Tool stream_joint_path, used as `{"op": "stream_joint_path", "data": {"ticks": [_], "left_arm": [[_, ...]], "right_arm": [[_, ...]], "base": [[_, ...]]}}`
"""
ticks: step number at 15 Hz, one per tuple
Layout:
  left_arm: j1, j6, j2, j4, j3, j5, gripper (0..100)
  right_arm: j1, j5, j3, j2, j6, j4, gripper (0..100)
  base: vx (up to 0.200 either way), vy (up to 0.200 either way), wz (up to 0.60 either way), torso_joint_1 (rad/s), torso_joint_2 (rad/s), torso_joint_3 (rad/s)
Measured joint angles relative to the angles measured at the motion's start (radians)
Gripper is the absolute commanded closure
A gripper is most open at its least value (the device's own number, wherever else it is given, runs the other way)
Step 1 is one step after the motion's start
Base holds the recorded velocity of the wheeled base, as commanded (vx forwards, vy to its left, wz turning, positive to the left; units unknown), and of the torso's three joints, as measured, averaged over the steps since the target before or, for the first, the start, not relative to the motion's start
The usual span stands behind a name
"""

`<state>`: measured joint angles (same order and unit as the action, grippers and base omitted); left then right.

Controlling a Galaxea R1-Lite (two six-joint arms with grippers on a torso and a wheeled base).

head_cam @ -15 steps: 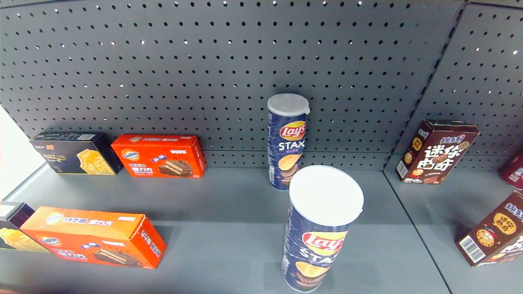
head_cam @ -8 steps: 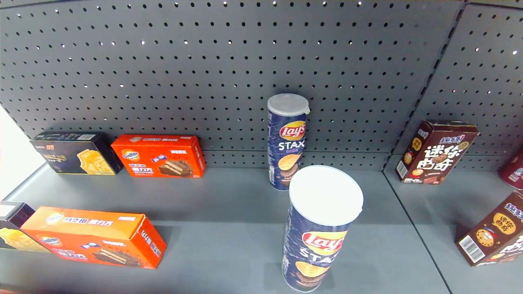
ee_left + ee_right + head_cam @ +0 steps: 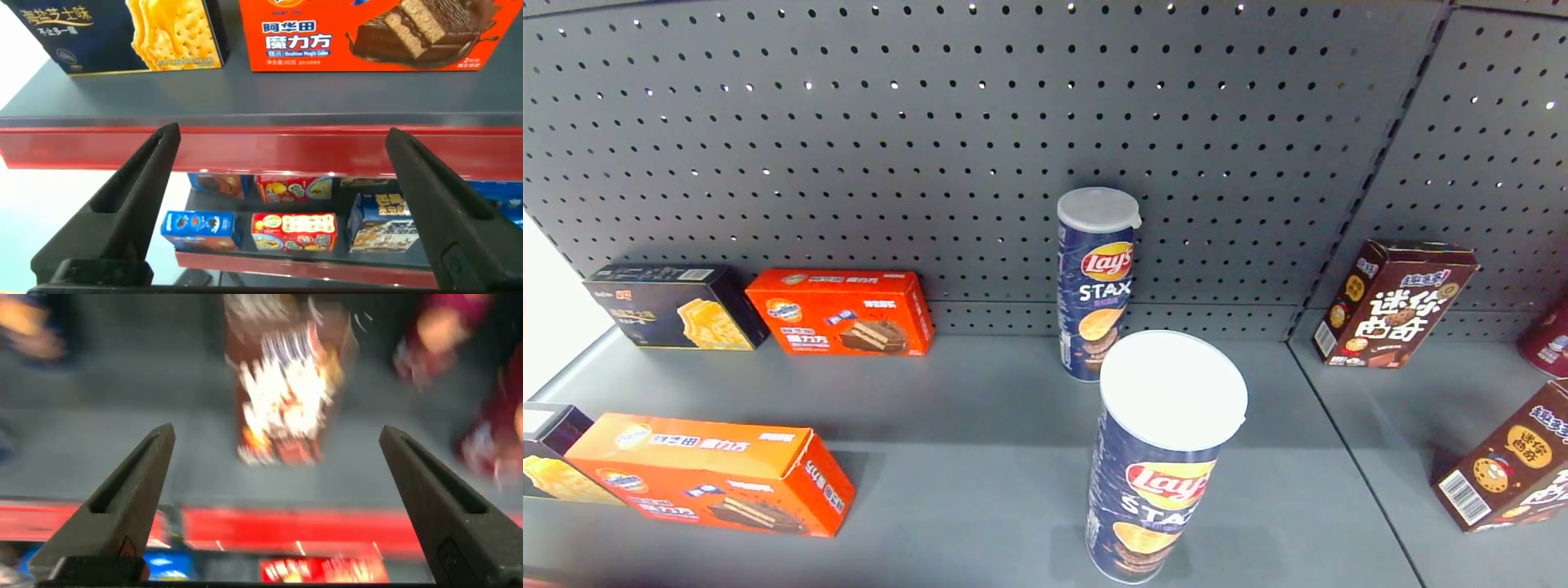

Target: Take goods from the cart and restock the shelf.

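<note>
Two tall blue chip cans stand on the grey shelf (image 3: 980,408): one near the front (image 3: 1156,490), one against the pegboard (image 3: 1097,286). My left gripper (image 3: 282,135) is open and holds nothing. It faces the shelf's red front edge (image 3: 270,147), below a black cracker box (image 3: 135,33) and an orange wafer box (image 3: 368,33). My right gripper (image 3: 278,431) is also open and holds nothing, level with the red shelf edge (image 3: 286,527) and in front of a brown cookie box (image 3: 282,392).
On the shelf's left lie orange boxes (image 3: 841,312) (image 3: 711,474) and black boxes (image 3: 674,306) (image 3: 547,457). Brown cookie boxes (image 3: 1396,304) (image 3: 1507,465) and a dark red can (image 3: 1547,343) stand in the right bay. A lower shelf holds small packs (image 3: 294,233).
</note>
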<state>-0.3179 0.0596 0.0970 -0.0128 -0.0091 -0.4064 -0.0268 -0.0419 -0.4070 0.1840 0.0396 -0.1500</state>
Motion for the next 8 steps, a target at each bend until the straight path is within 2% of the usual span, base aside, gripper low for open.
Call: {"op": "stream_joint_path", "data": {"ticks": [4, 6, 8], "left_arm": [[-0.005, -0.001, 0.003, 0.000, 0.000, 0.000, 0], [-0.003, -0.001, 0.003, 0.000, 0.000, 0.000, 0], [-0.002, -0.001, 0.003, 0.000, 0.000, 0.000, 0]], "right_arm": [[-0.038, -0.209, -0.170, 0.228, 0.035, 0.056, 0], [-0.058, -0.260, -0.212, 0.337, 0.055, 0.104, 0], [-0.114, -0.273, -0.245, 0.437, 0.084, 0.144, 0]], "base": [[0.000, 0.000, 0.00, 0.000, 0.00, 0.000], [0.000, 0.000, 0.00, 0.000, 0.00, 0.000], [0.000, 0.000, 0.00, 0.000, 0.00, 0.000]]}}
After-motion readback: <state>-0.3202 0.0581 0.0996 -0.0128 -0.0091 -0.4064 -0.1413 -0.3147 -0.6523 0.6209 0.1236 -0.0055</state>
